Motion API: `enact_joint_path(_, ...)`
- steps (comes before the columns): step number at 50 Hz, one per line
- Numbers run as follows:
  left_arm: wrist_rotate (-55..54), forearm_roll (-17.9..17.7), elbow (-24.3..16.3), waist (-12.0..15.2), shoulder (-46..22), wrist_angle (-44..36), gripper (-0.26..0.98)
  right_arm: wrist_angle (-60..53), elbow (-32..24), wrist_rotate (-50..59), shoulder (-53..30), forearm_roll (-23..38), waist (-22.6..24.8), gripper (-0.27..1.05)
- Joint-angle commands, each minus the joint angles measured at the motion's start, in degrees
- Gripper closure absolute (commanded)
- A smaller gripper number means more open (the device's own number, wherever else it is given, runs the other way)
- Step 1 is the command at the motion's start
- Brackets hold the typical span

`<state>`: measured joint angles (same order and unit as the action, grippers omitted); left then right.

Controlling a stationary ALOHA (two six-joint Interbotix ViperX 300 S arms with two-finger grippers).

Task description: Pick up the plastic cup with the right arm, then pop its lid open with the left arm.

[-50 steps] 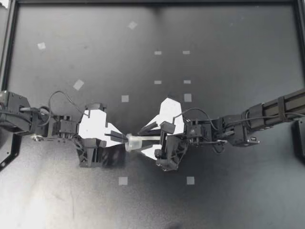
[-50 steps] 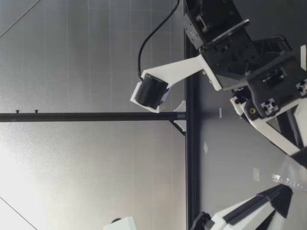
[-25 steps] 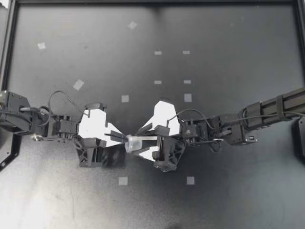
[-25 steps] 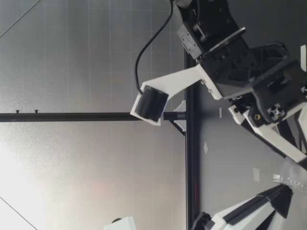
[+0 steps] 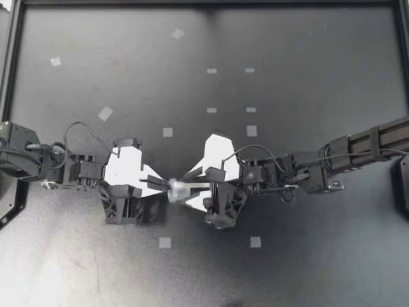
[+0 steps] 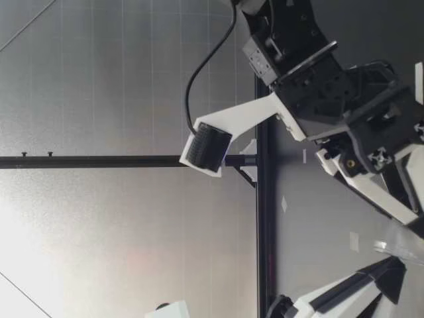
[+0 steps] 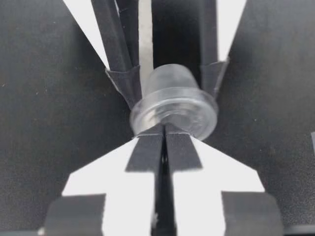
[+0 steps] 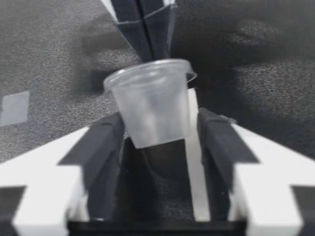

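Pinching the rim of a small clear cup (image 5: pixel 178 190), the left gripper (image 5: pixel 167 185) has its two fingers pressed together on the thin edge. The left wrist view shows this closely: the fingers (image 7: pixel 147 152) meet on the nearer side of the rim, and the cup (image 7: pixel 172 105) points its base away from them.

The right gripper (image 5: pixel 187 183) comes from the other side with its fingers spread, and the body of the cup (image 8: pixel 150 108) lies between them. One finger (image 8: pixel 106 140) is just beside the wall of the cup, perhaps touching. The other finger has a narrow gap, so this claw does not grip.

The cup is on its side near the middle of the table (image 5: pixel 307 64), rim toward the left arm and base toward the right arm. In the low view the cup (image 6: pixel 399 247) shows between the two grippers. Whether it touches the surface cannot be told.

Farther out, white tape squares (image 5: pixel 165 242) lie on the dark table, well apart from both grippers.
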<state>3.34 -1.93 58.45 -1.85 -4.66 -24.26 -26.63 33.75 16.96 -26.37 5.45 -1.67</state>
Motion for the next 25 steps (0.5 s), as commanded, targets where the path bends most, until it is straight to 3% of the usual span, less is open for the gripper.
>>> enact_joint_path(1, -0.09, -0.09, -0.35, 0.18, 0.62, -0.53, 0.75, 0.00, -0.97, 0.09, 1.67, 0.26, 0.26, 0.31)
enact_joint_path(20, -1.05, -0.35, -0.09, 0.18, 2.81, -0.35, 0.75, 1.41, -1.32, 0.09, 2.02, 0.62, 0.26, 0.38)
enact_joint_path(25, -2.02, -2.90, 0.44, 0.26, 5.01, -0.53, 0.74, 1.41, -1.23, 0.18, 2.20, 0.70, 0.26, 0.40)
